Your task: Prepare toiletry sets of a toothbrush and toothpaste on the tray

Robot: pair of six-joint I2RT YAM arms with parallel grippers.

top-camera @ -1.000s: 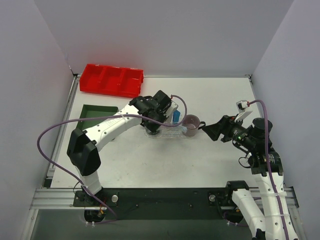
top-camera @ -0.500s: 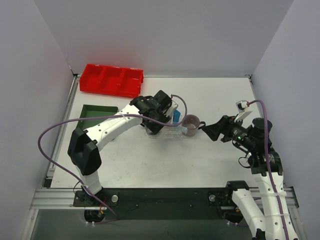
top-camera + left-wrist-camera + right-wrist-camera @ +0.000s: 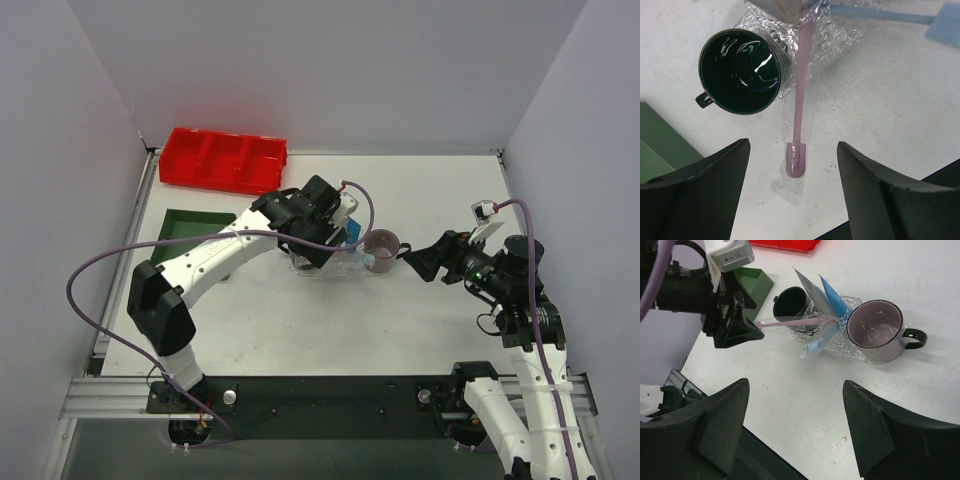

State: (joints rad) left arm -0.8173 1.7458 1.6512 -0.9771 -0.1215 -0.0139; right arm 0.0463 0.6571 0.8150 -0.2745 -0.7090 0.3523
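At the middle of the table (image 3: 300, 320), a clear tray (image 3: 345, 268) with a bumpy surface. On its right end, a purple mug (image 3: 382, 244), handle to the right. At its other end, a dark green mug (image 3: 740, 71), overlapping the edge of the tray in the left wrist view.

Left pincer (image 3: 318, 240): wide open, gripping nothing. Hangs just over the left end of the tray. Directly under it, the pink toothbrush (image 3: 801, 95) in a clear wrapper. Lies flat, handle end on the tray beside the green mug, brush head off the tray on the bare table. Sits in the gap between the two fingers (image 3: 705, 195), below them, touching neither.

In the tray, between the two mugs, the two toothpaste tubes: a blue toothpaste tube (image 3: 832, 297) and a grey-white toothpaste tube (image 3: 812, 290). Stand tilted, side by side, pointed ends up. In front of them, a light blue toothbrush (image 3: 819, 342) in a wrapper, across the edge of the tray, one end out on the table.

Right pincer (image 3: 420, 262): also open, with nothing between its fingers. Hovers to the right of the purple mug, apart from it, pointing toward the tray. From there, both toothbrushes and both tubes beyond the purple mug, not touched.

At the far left corner of the table, a red bin (image 3: 225, 160) with three compartments. Along the left edge, a dark green square tray (image 3: 195, 228).
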